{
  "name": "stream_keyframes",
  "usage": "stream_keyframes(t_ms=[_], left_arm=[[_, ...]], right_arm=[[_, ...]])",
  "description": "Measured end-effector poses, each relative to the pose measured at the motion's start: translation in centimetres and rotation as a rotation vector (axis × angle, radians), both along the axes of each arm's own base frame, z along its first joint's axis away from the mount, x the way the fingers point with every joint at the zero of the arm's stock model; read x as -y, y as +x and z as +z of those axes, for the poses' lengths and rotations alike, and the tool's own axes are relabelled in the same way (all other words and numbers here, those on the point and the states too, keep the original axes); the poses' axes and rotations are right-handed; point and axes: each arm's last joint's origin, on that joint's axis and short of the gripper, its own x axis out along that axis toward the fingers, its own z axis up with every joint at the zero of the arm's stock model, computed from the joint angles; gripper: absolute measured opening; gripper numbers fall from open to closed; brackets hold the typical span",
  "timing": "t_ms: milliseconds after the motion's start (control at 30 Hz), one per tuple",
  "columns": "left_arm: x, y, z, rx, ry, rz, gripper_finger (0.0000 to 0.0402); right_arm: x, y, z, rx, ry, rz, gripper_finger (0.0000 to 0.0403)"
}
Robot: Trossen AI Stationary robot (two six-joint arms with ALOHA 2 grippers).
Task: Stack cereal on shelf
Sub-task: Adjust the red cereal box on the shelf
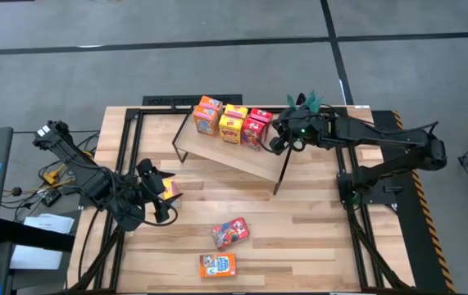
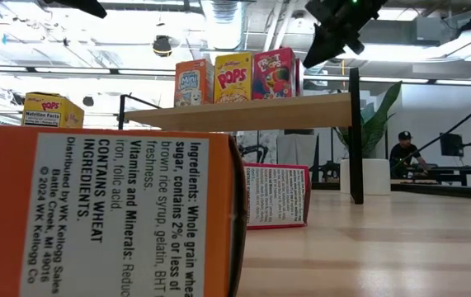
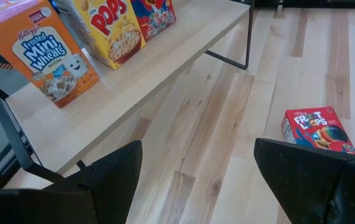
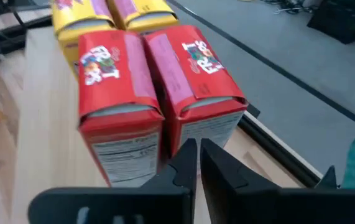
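One box [image 1: 170, 189] behind left gripper [image 1: 156, 190]

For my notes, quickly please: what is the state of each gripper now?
Left gripper: open, holding nothing, over the table.
Right gripper: nearly closed, holding nothing, beside the red cereal boxes.

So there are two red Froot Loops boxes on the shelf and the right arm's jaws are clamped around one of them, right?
Not clamped. The right wrist view shows the right gripper nearly closed just beside the two red boxes on the shelf, gripping neither.
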Motion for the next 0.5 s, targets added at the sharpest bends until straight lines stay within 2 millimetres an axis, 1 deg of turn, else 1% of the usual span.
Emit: stream_keyframes(t_ms=[100,367,500], left_arm=[[0.0,0.0,0.0,0.001,-0.001,0.001,0.0300],[0.0,0.0,0.0,0.002,0.000,0.002,0.0300],[0.0,0.0,0.0,0.002,0.000,0.003,0.0300]], right_arm=[[0.4,-0.1,0.1,0.002,-0.002,-0.008,0.0043],[1.4,-0.2,-0.1,-0.002,0.025,0.020,0.0015],[1.7,-0.3,-0.1,0.004,0.037,0.026,0.0018]])
